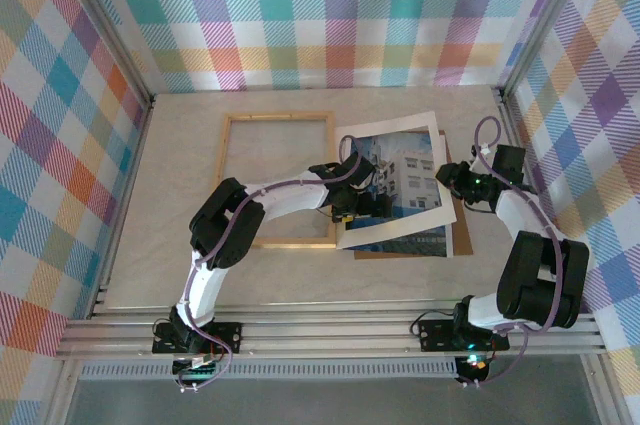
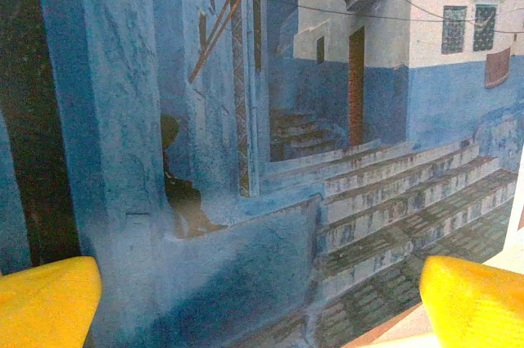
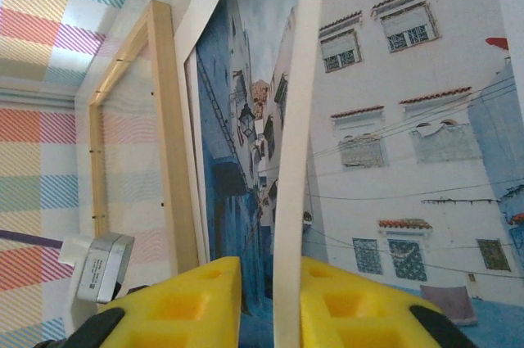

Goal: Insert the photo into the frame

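Left gripper (image 2: 262,307) jaws wide apart, photo (image 2: 327,160) directly beneath them. Right gripper (image 3: 274,303) is closing on the white mat (image 3: 300,119) edge; frame (image 3: 169,119) lies off to its left, past the photo.

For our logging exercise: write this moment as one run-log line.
left gripper: open, over photo | right gripper: astride white mat edge | frame: no photo inside

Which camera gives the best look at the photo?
Top external: the photo appears nearly whole within the white mat. Left wrist gives a close-up patch of it; right wrist a larger part, crossed by the mat's edge.
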Controlling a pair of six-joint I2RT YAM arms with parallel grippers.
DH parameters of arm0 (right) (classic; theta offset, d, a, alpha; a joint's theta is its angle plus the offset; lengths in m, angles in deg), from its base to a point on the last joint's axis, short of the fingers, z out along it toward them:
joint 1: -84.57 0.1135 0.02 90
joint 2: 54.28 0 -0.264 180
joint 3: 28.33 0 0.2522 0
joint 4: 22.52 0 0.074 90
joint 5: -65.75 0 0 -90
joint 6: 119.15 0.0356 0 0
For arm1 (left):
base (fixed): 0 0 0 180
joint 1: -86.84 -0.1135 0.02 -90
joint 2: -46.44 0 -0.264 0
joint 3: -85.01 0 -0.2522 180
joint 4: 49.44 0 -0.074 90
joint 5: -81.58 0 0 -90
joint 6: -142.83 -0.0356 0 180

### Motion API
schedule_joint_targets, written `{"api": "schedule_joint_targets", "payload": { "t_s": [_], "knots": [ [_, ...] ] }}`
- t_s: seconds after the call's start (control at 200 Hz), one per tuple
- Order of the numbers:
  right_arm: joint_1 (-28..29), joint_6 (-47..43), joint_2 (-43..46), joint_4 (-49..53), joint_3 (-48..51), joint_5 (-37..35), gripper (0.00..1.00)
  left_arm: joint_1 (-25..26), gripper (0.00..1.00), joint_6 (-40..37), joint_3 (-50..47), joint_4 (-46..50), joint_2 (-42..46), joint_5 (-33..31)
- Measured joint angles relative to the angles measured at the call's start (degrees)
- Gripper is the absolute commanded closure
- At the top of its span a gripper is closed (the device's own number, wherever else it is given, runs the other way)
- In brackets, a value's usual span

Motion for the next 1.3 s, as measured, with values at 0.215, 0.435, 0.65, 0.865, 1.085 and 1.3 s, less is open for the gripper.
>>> {"api": "schedule_joint_targets", "payload": {
  "t_s": [0.215, 0.435, 0.65, 0.865, 1.085, 1.3],
  "knots": [
    [0.3, 0.9, 2.7, 5.5, -6.0, 0.0, 1.00, -1.9, 0.00, -0.9, 1.6, 1.1, 3.2, 0.2],
    [2.5, 3.2, 5.3, 10.7, -15.5, 0.2, 1.00, -8.6, 0.00, -3.0, 2.9, 3.2, 11.1, 0.1],
    [8.6, 6.6, 5.2, 13.6, -28.2, -1.8, 1.00, -18.4, 0.00, -5.4, 1.7, 6.2, 18.7, -0.4],
    [21.2, 9.7, -0.4, 12.0, -43.6, -4.9, 1.00, -29.9, 0.00, -7.5, -4.2, 9.5, 24.4, -0.7],
    [31.7, 11.8, -13.0, 8.6, -55.5, -7.4, 1.00, -42.0, 0.00, -9.4, -11.8, 11.5, 30.2, -1.0],
    [38.7, 13.1, -25.3, 6.4, -64.7, -9.9, 1.00, -55.0, 0.00, -10.3, -17.7, 11.1, 33.9, -0.9]
  ]
}}
